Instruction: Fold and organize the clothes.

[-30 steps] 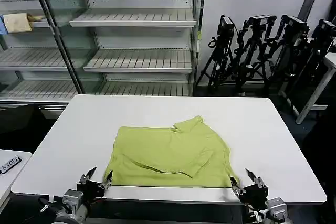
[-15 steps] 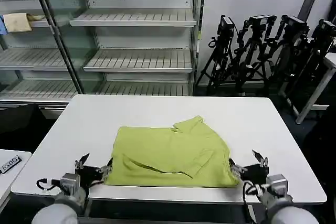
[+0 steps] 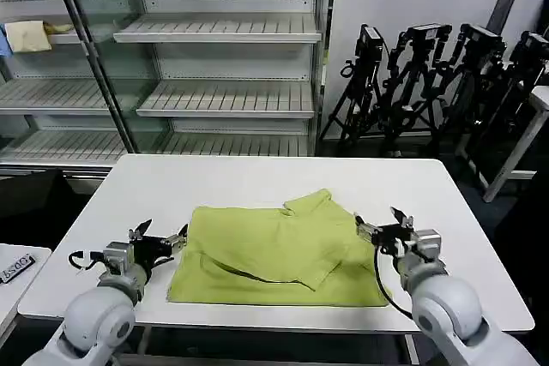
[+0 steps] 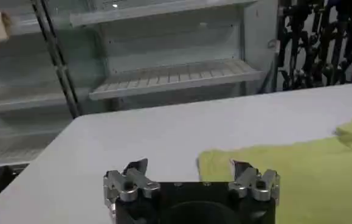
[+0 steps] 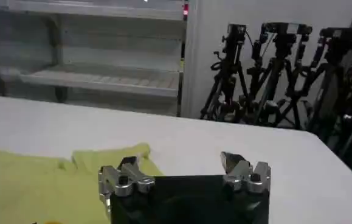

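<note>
Both my arms have come forward from the near bench point(image 3: 257, 177) edge. Left pincer point(image 3: 159, 243) released beside the shirt point(image 3: 279, 250), left side; right pincer point(image 3: 382, 229) released at its right edge. Shirt lies partly folded mid-bench; I'm flanking it for a likely two-sided pinch.
</note>
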Motion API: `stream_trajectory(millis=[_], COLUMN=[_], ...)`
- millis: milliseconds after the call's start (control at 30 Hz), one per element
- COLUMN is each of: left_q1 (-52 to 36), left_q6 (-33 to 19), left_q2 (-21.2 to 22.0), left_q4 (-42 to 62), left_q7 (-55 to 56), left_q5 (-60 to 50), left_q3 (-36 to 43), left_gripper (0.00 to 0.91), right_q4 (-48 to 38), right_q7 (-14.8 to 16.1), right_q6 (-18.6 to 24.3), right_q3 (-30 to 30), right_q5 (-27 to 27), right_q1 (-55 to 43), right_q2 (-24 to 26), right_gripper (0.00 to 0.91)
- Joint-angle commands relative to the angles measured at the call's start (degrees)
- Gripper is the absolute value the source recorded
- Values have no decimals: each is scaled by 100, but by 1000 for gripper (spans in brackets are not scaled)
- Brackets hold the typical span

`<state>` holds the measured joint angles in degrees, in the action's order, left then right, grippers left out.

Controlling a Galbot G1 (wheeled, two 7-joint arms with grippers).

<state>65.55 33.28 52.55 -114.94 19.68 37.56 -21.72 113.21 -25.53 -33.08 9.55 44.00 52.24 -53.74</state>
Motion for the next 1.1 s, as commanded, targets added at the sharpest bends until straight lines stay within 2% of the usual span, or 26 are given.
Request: stream_trajectory(millis=[33,533,800,1100], left_q1=[-1152,-1909,-2050,-2055], left_q6=[0,-1,-3,-3], left_q2=[19,325,446,519], left_q4=[862,1787,2146,2384], left_q7=[42,4,-37,-73], left_q5=[211,228,212,217], left_q3=[612,1341,1472,1486], left_gripper=[907,907,907,907], right_q4=[-1123,-2250,-3068,-3488], right_q7=[-121,-14,110,214], right_q6=[-24,-31,-28,-24], right_q3=[-810,-1249,-1444,-1484], right_q5=[227,237,225,211], right_q1=[-1233,-1849,-2326,-2505], right_q2=[-312,-919,-1324,-1501], right_gripper=[907,907,907,907])
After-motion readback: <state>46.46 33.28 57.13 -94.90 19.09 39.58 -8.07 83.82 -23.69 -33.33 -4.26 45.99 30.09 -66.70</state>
